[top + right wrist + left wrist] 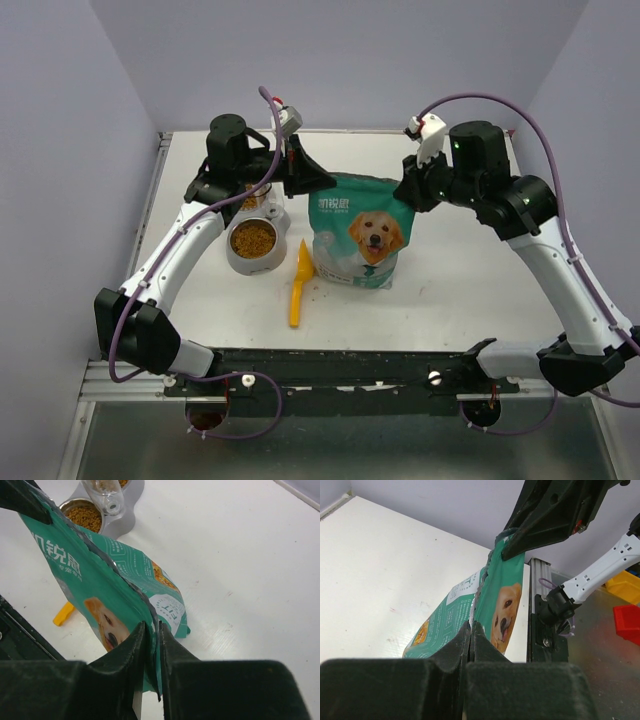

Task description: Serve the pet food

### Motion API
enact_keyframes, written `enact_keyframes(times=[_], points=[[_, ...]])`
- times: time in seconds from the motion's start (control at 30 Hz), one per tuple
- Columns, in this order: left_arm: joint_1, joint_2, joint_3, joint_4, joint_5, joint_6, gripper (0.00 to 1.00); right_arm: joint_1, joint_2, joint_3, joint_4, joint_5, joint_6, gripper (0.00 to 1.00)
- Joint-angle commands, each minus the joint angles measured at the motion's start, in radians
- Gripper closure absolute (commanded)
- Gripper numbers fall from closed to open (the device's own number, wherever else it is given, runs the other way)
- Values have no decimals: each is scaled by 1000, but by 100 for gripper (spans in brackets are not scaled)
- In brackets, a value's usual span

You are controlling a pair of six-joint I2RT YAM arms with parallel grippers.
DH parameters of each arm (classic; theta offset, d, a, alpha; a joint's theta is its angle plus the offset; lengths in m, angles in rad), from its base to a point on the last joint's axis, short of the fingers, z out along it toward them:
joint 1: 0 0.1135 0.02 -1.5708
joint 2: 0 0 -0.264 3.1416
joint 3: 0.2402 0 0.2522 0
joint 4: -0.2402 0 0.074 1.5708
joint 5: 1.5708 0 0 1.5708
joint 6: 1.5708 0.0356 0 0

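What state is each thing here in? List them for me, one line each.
Teal-and-white dog-picture bag: upright, pinched at one top corner.
Round metal bowl: filled with kibble.
Brown kibble pellets: heaped in the bowl.
Orange plastic scoop: lying flat, unheld.
Left gripper: shut on the bag.
Right gripper: slightly open around the bag's edge.

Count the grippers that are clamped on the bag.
1. The left gripper pinches the bag's top edge at the end nearer the bowl; the right gripper is slightly open around the opposite end. Neither is hidden.
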Motion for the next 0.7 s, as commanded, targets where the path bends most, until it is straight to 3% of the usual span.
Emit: enact_keyframes(times=[0.0, 0.1, 0.17, 0.43, 0.5, 0.67], points=[[31, -44, 4, 16, -6, 15, 100, -26, -60, -32, -74, 160, -7, 74], [31, -49, 4, 7, -6, 18, 100, -26, -71, -35, -72, 143, 12, 75], [31, -52, -4, 7, -1, 17, 100, -26, -79, -42, -71, 107, 13, 98], [33, -77, -34, 17, -8, 20, 100, -25, -93, -46, -57, 87, 12, 99], [33, -78, -34, 19, -9, 15, 100, -25, -90, -40, -68, 83, 15, 75], [34, -75, -25, 19, -17, 6, 94, -26, -102, -45, -60, 4, 27, 56]])
